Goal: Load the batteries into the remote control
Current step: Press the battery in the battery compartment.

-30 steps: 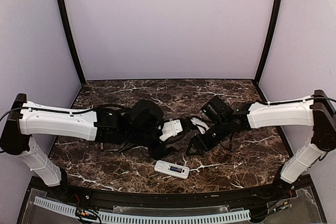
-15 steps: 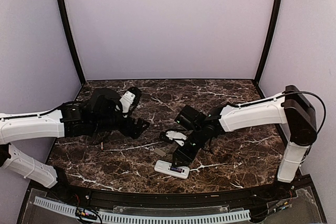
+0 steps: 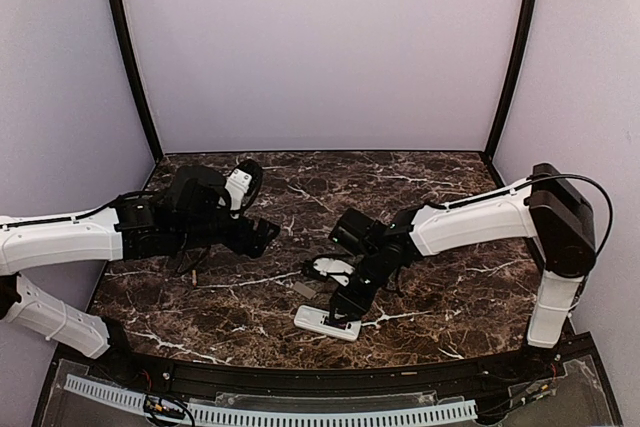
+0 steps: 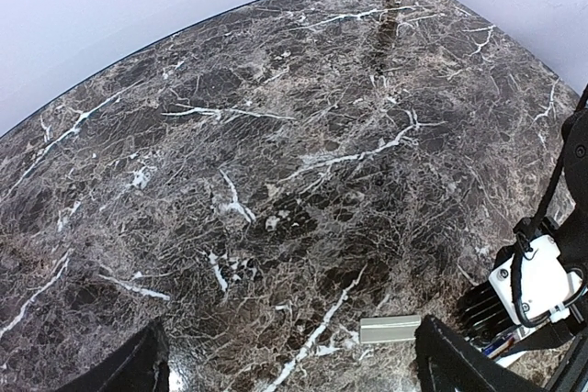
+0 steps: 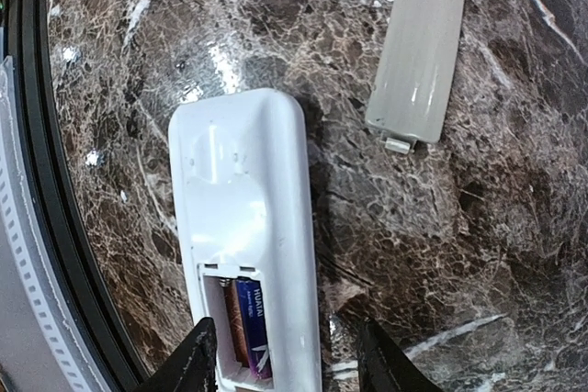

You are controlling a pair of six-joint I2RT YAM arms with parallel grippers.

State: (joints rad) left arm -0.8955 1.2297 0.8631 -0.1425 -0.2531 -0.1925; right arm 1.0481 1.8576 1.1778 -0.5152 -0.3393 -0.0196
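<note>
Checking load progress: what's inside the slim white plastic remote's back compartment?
Two slim cylindrical batteries side by side in the remote; the compartment's lower end is just in view.

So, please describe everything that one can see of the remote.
The remote is a slim white plastic bar. It lies flat on the marble table, back side up, near the front edge. Its cover is off, and the open compartment at one end holds two batteries, one with a dark printed label. The right gripper straddles that end, jaws open; contact cannot be told.
</note>
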